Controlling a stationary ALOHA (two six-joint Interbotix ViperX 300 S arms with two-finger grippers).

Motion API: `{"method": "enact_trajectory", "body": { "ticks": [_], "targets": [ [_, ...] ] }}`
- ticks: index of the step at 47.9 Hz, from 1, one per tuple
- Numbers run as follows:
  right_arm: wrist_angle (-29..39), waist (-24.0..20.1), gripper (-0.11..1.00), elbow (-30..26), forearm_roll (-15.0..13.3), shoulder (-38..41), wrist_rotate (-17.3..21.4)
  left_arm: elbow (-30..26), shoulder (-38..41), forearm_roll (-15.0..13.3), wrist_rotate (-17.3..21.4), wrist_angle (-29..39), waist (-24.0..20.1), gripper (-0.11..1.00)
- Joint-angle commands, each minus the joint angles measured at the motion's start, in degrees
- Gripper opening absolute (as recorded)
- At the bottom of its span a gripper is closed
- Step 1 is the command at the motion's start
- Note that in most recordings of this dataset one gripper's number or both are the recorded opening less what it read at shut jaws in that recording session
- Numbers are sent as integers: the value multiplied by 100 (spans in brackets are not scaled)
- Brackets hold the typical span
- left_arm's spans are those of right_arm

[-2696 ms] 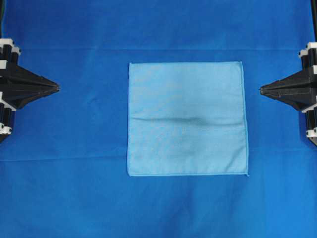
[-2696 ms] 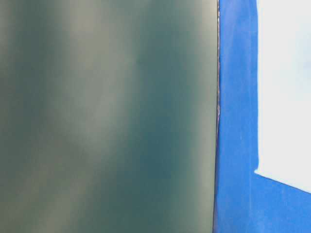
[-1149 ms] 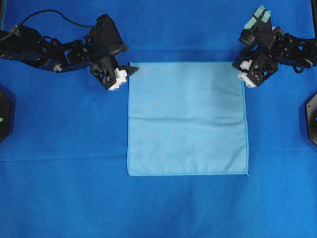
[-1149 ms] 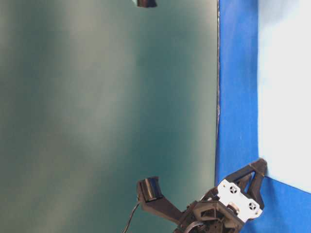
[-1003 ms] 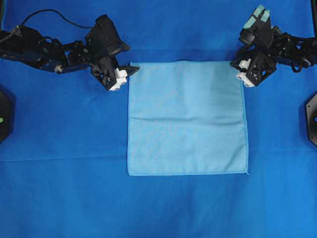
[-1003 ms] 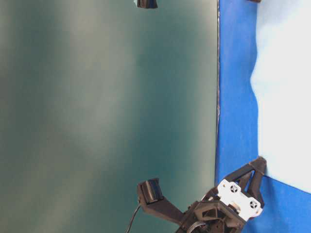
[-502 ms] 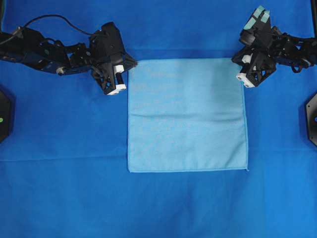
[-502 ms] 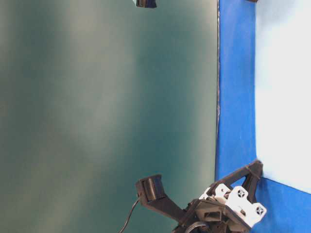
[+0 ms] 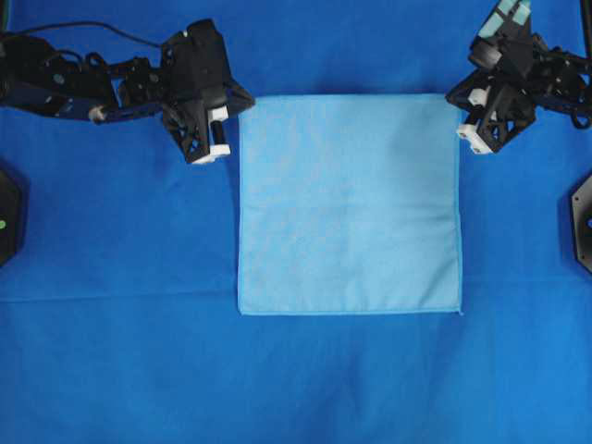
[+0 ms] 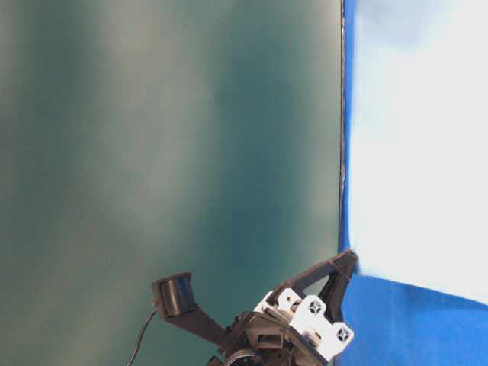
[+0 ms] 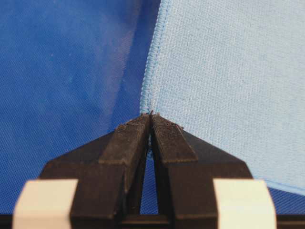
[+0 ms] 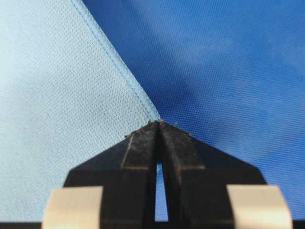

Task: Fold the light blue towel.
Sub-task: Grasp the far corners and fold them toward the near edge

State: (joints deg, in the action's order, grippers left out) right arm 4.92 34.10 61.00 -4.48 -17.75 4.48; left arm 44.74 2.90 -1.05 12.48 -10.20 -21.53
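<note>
The light blue towel (image 9: 350,203) is spread on the deep blue table cloth (image 9: 296,388). Its far edge is raised off the cloth. My left gripper (image 9: 244,100) is shut on the towel's far left corner, with the hem pinched at the fingertips in the left wrist view (image 11: 151,114). My right gripper (image 9: 453,98) is shut on the far right corner, and its tips meet on the hem in the right wrist view (image 12: 159,122). In the table-level view the towel (image 10: 419,152) looks large and pale, with the left gripper (image 10: 347,259) at its corner.
Black arm bases sit at the left edge (image 9: 7,213) and at the right edge (image 9: 583,217) of the table. A dark green wall (image 10: 168,152) fills most of the table-level view.
Both grippers have shut on the towel's far corners and lifted them. The far edge has risen and the near edge has slid slightly away from the front.
</note>
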Motion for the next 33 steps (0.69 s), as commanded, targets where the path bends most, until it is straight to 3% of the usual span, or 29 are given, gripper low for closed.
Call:
{"method": "enact_trajectory", "body": {
  "ticks": [1, 14, 26, 33],
  "targets": [
    [44, 26, 1, 0, 18, -176, 26, -62, -141, -9, -18, -9, -9, 2],
    [132, -246, 1, 35, 62, -272, 176, 53, -202, -9, -237, 255, 281, 2],
    [773, -1239, 1, 132, 220, -712, 835, 97, -290, -9, -352, 747, 1107, 2],
    [817, -1986, 1, 255, 316, -835, 1433, 97, -264, -26, -396, 861, 1600, 2]
  ]
}}
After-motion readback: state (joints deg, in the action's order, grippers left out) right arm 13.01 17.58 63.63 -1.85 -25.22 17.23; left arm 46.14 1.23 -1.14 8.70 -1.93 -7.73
